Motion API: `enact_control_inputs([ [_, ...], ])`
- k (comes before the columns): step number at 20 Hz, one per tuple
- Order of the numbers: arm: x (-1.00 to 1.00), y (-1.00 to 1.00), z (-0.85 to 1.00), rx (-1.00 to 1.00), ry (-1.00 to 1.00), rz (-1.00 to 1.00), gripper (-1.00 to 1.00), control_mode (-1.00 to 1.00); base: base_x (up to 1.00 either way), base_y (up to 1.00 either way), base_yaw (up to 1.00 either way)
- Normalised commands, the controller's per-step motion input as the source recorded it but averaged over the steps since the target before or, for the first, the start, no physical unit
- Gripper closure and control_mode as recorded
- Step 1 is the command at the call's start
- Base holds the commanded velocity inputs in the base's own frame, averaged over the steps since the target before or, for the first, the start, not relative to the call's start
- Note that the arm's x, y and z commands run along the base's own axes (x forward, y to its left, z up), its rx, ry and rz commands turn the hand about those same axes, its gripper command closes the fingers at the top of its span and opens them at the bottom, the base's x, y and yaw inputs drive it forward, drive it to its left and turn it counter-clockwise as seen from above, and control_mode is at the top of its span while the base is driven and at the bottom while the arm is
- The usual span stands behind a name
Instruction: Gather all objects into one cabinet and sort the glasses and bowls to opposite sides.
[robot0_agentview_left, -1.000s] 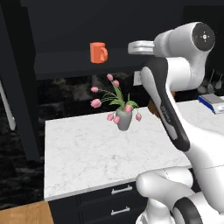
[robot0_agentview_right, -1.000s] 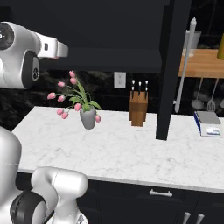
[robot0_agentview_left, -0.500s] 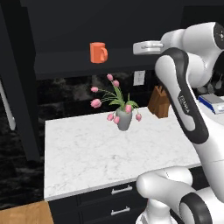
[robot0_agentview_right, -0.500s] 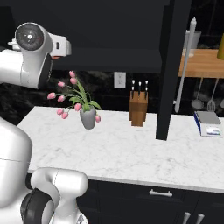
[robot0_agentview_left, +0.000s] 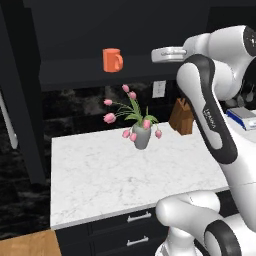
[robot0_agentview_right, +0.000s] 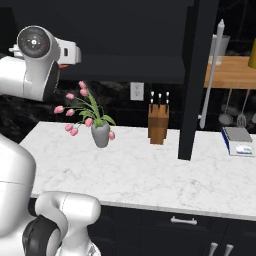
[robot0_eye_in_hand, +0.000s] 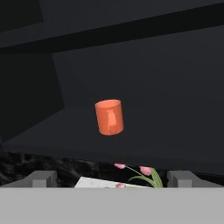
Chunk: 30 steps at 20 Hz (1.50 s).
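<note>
While the arm is raised to shelf height, the gripper (robot0_eye_in_hand: 112, 178) stands fully spread and holds nothing; in the hand view its two grey finger tips (robot0_eye_in_hand: 41, 179) rise wide apart at the bottom edge, with bare space between them.

Straight ahead of the tool, and a little above the line between the tips, an orange mug (robot0_eye_in_hand: 109, 117) stands upright on the dark inner shelf (robot0_eye_in_hand: 144, 146) of the black upper cabinet (robot0_agentview_left: 75, 40). It is well apart from the tips; no contact. Its long axis is vertical, crosswise to the line of approach, and its loop handle faces the hand. In the left base view the same mug sits on the shelf to the left of the wrist, at about the same height.

Below the shelf, a grey vase of pink tulips (robot0_agentview_left: 141, 136) stands on the white marble counter (robot0_agentview_left: 90, 185), with a wooden knife block (robot0_agentview_right: 158, 125) near the back wall.

Judgement: the coming move is a level reach forward into the cabinet, jaws passing either side of the mug.
</note>
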Motion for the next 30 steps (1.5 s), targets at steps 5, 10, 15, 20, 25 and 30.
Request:
enact_control_inputs([
  [5,0.03,0.31,0.0,0.0,0.0,0.0,-1.0,-1.0,0.0,0.0,0.0],
  [10,0.17,0.3,0.0,0.0,0.0,0.0,-1.0,-1.0,0.0,0.0,0.0],
  [15,0.49,0.0,0.0,0.0,0.0,-0.03,-1.0,-1.0,0.0,0.0,0.0],
  [20,0.43,-0.21,0.0,0.01,0.0,-0.04,-1.0,-1.0,0.0,0.0,0.0],
  [25,0.33,-0.02,-0.01,0.0,0.0,0.0,-1.0,-1.0,0.0,0.0,0.0],
  [30,0.44,0.04,-0.09,0.0,0.0,0.0,-1.0,-1.0,0.0,0.0,0.0],
])
